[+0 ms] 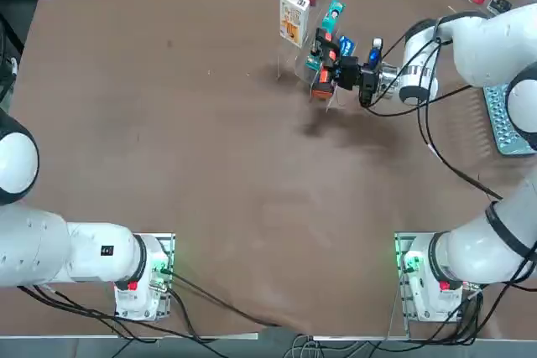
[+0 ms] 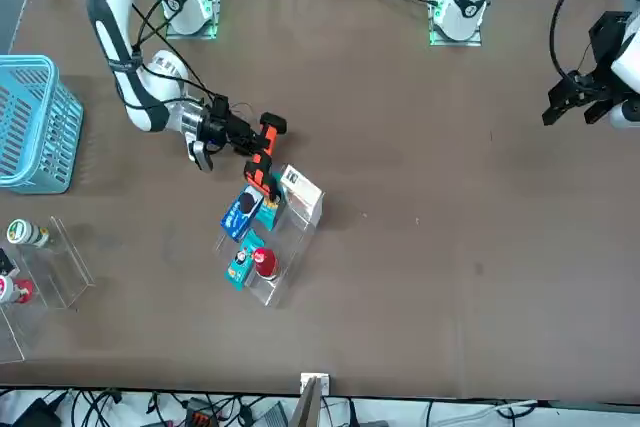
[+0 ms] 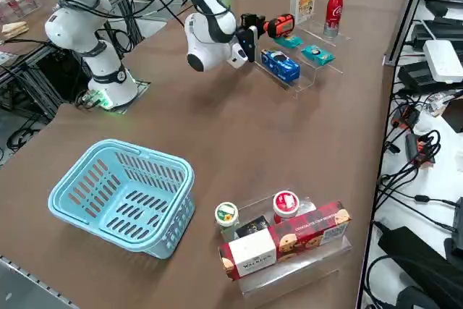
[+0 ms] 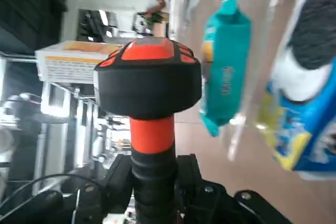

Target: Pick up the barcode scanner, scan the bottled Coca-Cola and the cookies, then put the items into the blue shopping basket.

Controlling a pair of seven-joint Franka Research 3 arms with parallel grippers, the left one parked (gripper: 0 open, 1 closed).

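**Operator:** What do your jaws have?

**Arm:** My right gripper (image 1: 346,73) is pinched on the shaft of the barcode scanner (image 1: 325,71). In my wrist view the orange and black shaft rises straight out from between my jaws, with the broad black head (image 4: 148,90) at its far end.

**Operator:** What lies just past the head?

**Arm:** The clear display stand (image 3: 307,70). To one side of my jaws, nearest, is the dark blue cookie packet (image 4: 307,77), and beside it a small teal packet (image 4: 224,72). Straight beyond the scanner's head stands the cookies box (image 1: 293,17), white with yellow-orange print, upright on the stand. The head looks close to it, though I cannot tell whether they touch.

**Operator:** And the Coca-Cola?

**Arm:** The bottled Coca-Cola (image 3: 333,6) stands upright at the stand's far end, beyond the cookies box and a second teal packet (image 3: 317,53), well clear of my jaws.

**Operator:** The basket?

**Arm:** The blue shopping basket (image 3: 123,195) sits well behind my jaws, on the table's edge at my own right side. Near it a second clear stand (image 3: 289,265) carries a red tartan box (image 3: 289,240) and two small round-lidded cups (image 3: 226,215).
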